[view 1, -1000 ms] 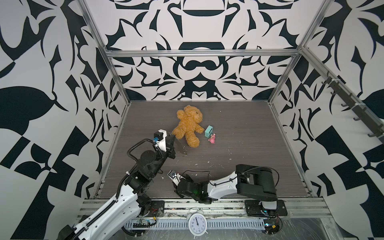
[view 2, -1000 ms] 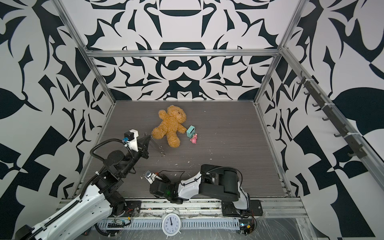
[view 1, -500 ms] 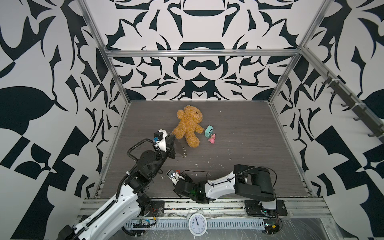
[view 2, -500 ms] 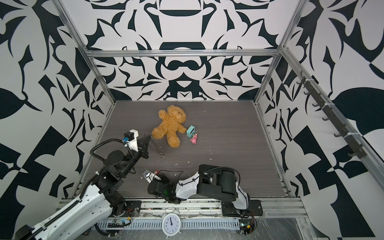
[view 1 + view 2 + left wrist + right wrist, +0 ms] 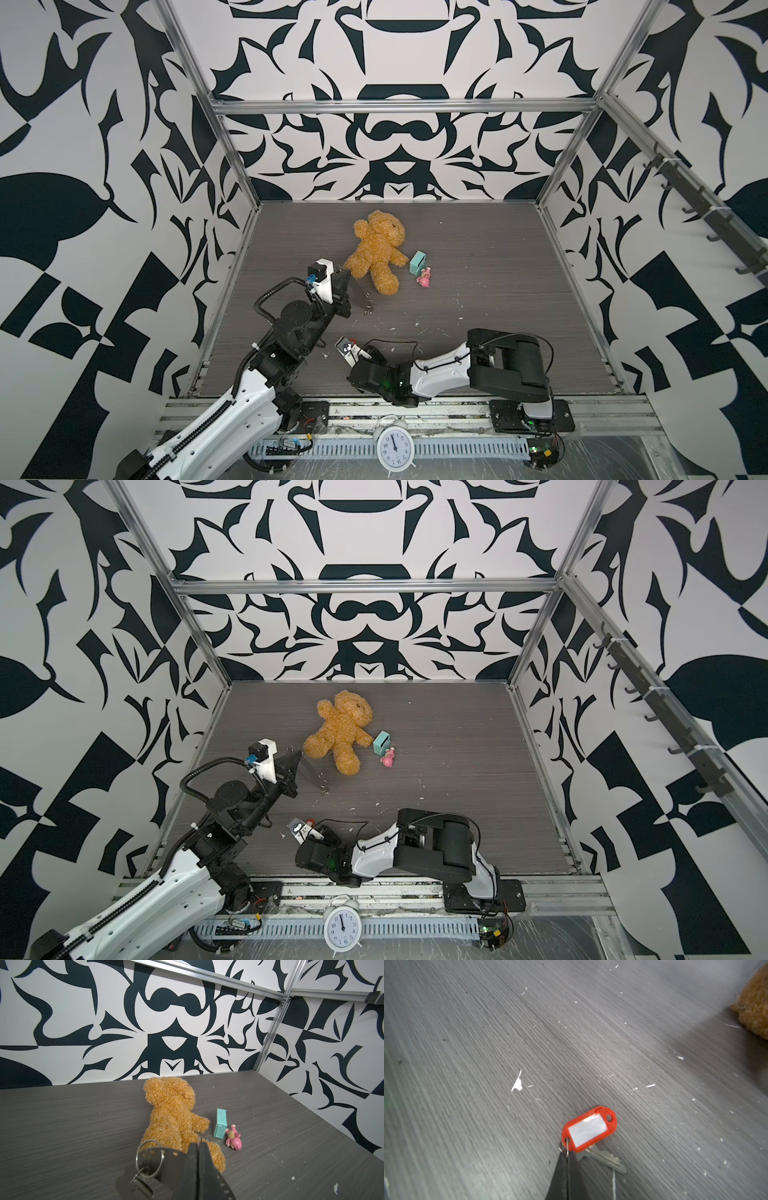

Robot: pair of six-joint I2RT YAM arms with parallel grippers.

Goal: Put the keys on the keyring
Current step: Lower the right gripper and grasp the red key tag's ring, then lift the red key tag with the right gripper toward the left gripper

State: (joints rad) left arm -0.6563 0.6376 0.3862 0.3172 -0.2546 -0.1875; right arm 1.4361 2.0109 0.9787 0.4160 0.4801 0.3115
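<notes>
In the left wrist view my left gripper (image 5: 199, 1148) is shut on the black dotted-edge strap (image 5: 176, 1165), held above the floor. The silver keyring (image 5: 150, 1157) sits at the strap's end, and a smaller ring with a blurred dark oblong piece (image 5: 141, 1185) hangs from it. Both top views show the strap (image 5: 355, 291) (image 5: 309, 771) dangling beside the teddy. My right gripper (image 5: 566, 1154) is low at the front, shut on the small wire ring of the keys: a red tag (image 5: 588, 1128) with a white window and a silver key (image 5: 605, 1160), both lying on the floor.
A brown teddy bear (image 5: 378, 255) lies mid-floor with a teal box (image 5: 417, 263) and a pink figure (image 5: 424, 279) to its right. White scraps dot the grey floor (image 5: 478, 291). Patterned walls enclose three sides. A white alarm clock (image 5: 394, 441) stands on the front rail.
My right gripper has closed its jaws onto the ring of the red tag and slid a little to the left along the floor. The left arm and strap have not moved.
</notes>
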